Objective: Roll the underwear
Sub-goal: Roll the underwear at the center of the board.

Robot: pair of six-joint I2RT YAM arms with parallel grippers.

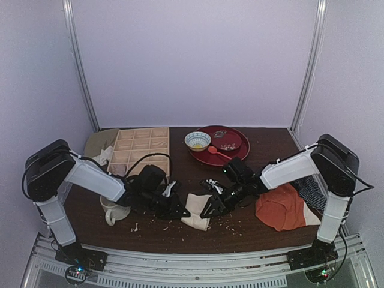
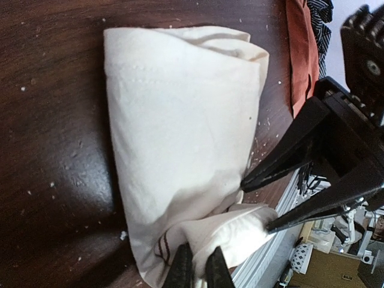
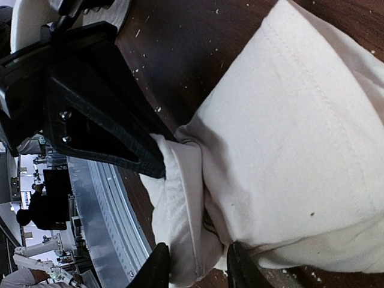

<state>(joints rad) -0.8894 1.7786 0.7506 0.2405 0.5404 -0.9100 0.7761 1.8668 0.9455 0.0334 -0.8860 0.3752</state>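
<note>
Centre of the counter (image 2: 54, 120), towards its front edge, lies the underwear (image 2: 180, 132): a cream bundle folded down to a narrow wedge, sitting between the two arms. The left tool (image 2: 199, 267) is pressed together, pinching the loose cloth at the bundle's near end. The right tool (image 3: 198, 267) sits opposite with its fingers spread, straddling that same bunched end. There is cloth between them, but no clear squeeze on it.

Most of the bundle still lies flat, with only its near end starting to turn up, so I reckon the roll itself is the job in hand. To do it well, the left pinch needs to hold firm so the layers don't spring apart. The right should take the near end low, close to the counter, and roll it over the flat part rather than tug it sideways. Small moves only: the two tools are very near each other and could knock. A pull towards the front edge could drag the whole bundle off.
</note>
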